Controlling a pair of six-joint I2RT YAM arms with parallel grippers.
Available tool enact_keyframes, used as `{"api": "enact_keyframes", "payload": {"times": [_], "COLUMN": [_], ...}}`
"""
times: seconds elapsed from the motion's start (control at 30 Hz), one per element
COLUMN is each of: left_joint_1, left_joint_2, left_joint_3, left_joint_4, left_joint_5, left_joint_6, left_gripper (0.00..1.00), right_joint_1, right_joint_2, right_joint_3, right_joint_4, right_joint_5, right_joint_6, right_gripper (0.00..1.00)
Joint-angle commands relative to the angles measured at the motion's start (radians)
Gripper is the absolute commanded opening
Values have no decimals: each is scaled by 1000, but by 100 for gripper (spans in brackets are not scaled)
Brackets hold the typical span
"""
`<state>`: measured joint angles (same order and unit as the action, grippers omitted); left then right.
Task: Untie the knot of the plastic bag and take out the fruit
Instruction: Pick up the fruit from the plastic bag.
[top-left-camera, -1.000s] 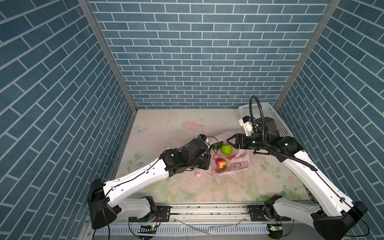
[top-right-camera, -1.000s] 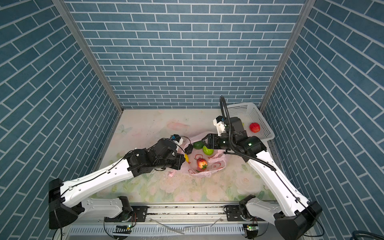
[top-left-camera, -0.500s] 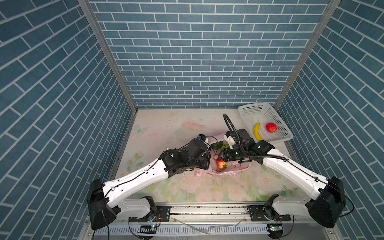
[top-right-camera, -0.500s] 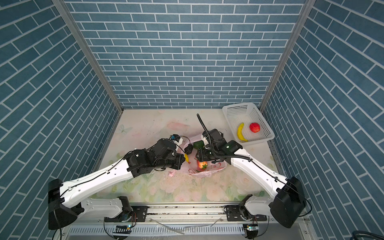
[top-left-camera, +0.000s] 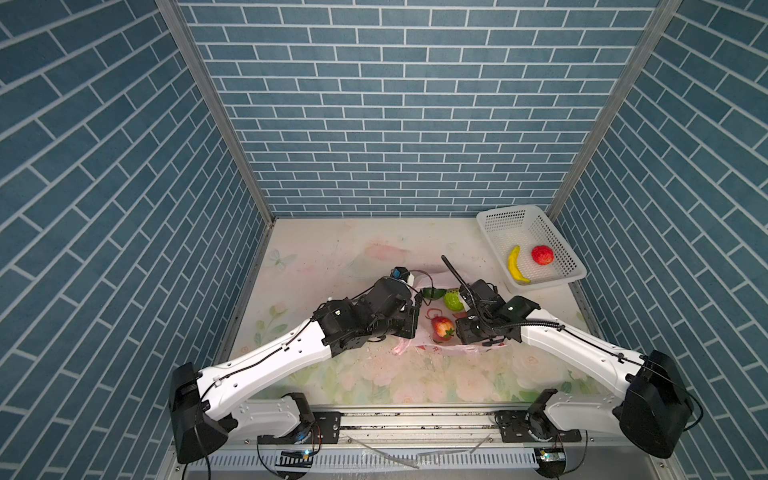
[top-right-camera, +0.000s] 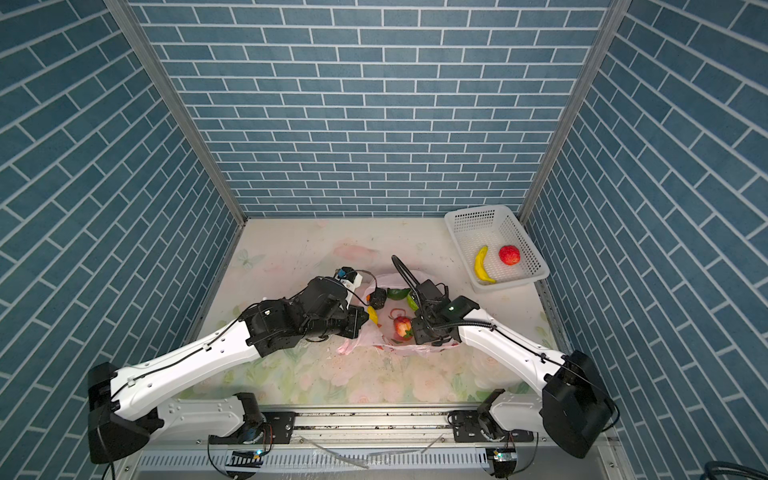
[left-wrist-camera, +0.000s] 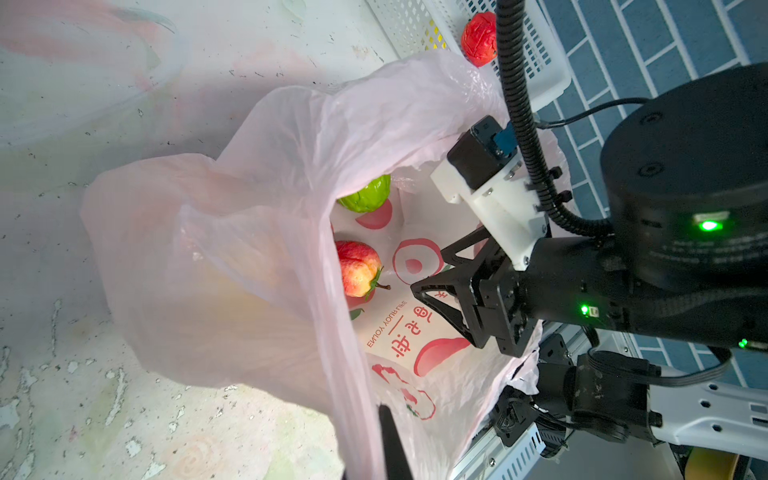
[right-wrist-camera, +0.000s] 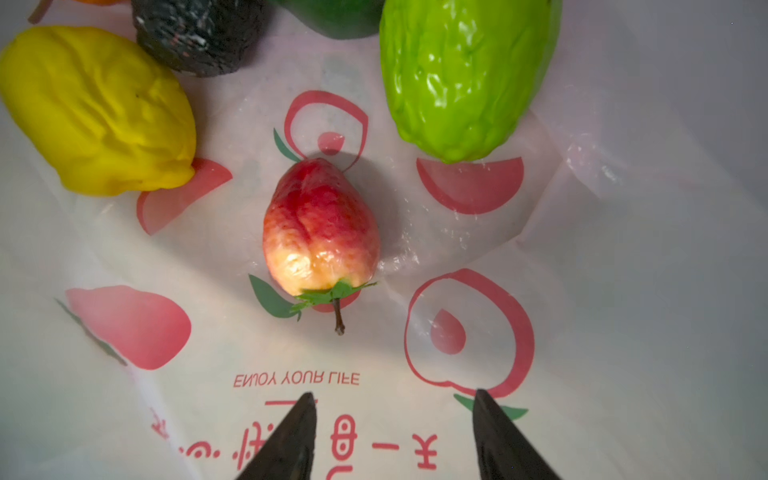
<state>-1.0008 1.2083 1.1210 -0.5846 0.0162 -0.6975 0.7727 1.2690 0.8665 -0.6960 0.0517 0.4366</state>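
The bag (left-wrist-camera: 232, 257) lies open at mid-table, its rim pinched up by the closed left gripper (top-right-camera: 361, 321). Inside, the right gripper (right-wrist-camera: 394, 395), fingers apart and empty, points at the red fruit (right-wrist-camera: 320, 226). It had best straddle the fruit's middle, clear of film and the green fruit (right-wrist-camera: 465, 79). The table (top-left-camera: 332, 249) is flowered. A basket (top-left-camera: 571, 272) sits at its far right corner, and blue brick walls (top-left-camera: 395, 104) close three sides.

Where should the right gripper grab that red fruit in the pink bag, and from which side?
Probably across the middle of the red fruit, from its stem end, where the open right gripper is. It lies on its side, stem toward the jaws, with gaps to the yellow fruit and green fruit.
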Motion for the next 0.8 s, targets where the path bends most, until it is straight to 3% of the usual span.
{"api": "enact_keyframes", "payload": {"times": [0.0, 0.3, 0.47, 0.77], "left_joint_1": [2, 2, 2, -16], "left_joint_2": [-8, -19, -19, 32], "left_joint_3": [3, -3, -16, -36], "left_joint_4": [20, 64, 76, 76], "left_joint_5": [-1, 30, 64, 143], "left_joint_6": [4, 10, 22, 39], "left_gripper": [0, 0, 0, 0], "right_joint_1": [34, 55, -2, -131], "right_joint_2": [21, 150, 234, 253], "right_joint_3": [16, 109, 174, 187], "right_joint_4": [-17, 37, 120, 295], "right_joint_5": [24, -2, -9, 185], "right_joint_6": [-29, -31, 38, 180], "right_gripper": [60, 61, 66, 83]}}
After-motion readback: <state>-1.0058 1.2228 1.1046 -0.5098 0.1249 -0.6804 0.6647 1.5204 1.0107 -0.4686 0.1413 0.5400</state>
